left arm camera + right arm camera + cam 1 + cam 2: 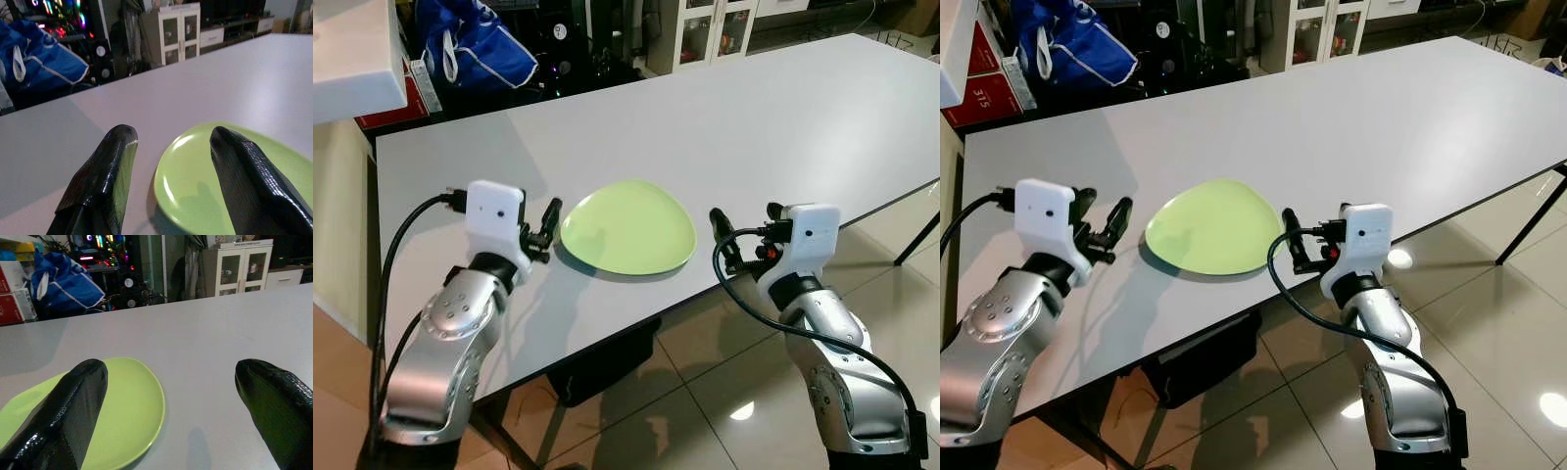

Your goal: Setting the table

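A big white worktop (783,127) runs from the near edge out toward 1 o'clock. Under it is a shiny tiled floor (705,392) with bright spots of light on it.

Past the far edge of the worktop, at about 11 o'clock, sits a blue bag (475,44) with white straps. At about 12 o'clock stands a white cabinet (715,29) with glass doors.

The two silver arms reach in from the bottom, one on each side of the plate.

The green plate (628,227) lies flat on the worktop, close to the near edge. It is round with soft corners and has nothing on it.

The left end effector (548,227) is at the plate's 9 o'clock, just beside its rim. Its two black fingers (105,176) are spread apart and hold nothing. In the left wrist view one finger sits over the rim of the plate and the other over bare worktop.

The right end effector (722,240) is at the plate's 3 o'clock, near the rim at the worktop's edge. Its fingers (68,416) are spread wide too, and they hold nothing.
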Available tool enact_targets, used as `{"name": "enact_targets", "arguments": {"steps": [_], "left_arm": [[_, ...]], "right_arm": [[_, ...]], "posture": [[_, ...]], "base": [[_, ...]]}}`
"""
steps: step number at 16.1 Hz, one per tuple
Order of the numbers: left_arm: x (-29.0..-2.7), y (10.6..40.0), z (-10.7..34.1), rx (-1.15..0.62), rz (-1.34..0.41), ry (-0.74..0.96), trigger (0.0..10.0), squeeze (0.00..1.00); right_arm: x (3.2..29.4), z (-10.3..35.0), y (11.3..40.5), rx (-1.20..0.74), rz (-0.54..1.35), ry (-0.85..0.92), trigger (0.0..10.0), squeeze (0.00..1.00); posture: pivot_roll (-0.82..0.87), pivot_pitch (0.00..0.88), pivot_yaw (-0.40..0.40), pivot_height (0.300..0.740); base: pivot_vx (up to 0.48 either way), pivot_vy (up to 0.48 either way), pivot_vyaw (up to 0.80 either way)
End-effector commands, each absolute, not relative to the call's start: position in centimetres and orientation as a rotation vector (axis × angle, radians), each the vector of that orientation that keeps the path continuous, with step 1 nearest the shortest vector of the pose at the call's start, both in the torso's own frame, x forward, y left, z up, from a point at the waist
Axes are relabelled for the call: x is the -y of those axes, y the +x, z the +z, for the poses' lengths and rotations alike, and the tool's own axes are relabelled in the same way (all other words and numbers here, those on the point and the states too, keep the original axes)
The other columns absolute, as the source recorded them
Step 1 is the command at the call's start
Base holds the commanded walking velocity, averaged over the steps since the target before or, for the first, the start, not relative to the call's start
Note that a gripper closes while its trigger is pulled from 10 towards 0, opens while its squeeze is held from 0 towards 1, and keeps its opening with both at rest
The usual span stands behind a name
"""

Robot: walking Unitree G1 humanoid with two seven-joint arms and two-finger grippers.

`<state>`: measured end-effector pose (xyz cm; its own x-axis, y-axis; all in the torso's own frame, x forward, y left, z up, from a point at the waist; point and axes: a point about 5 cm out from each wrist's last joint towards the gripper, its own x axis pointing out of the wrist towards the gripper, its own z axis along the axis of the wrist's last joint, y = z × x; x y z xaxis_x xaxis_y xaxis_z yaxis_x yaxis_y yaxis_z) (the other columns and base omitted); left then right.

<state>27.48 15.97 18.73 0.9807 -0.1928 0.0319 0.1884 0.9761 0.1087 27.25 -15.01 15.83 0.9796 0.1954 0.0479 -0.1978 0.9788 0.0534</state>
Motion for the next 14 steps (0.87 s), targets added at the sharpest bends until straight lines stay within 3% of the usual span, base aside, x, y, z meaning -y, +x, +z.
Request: {"name": "enact_targets", "arguments": {"steps": [1,14], "left_arm": [[-15.8,27.7,19.0,0.049,-0.186,0.107,10.0,0.0],[-14.8,28.5,18.5,0.043,-0.176,0.084,10.0,0.0]], "right_arm": [[15.4,16.0,27.4,0.049,0.179,0.057,10.0,0.0],[17.0,16.2,27.3,0.038,0.118,0.062,10.0,0.0]], "posture": [[0.06,0.0,0.014,0.74],[0.03,0.0,0.018,0.74]], "base": [[0.0,0.0,0.0],[-0.222,0.0,0.0]]}}
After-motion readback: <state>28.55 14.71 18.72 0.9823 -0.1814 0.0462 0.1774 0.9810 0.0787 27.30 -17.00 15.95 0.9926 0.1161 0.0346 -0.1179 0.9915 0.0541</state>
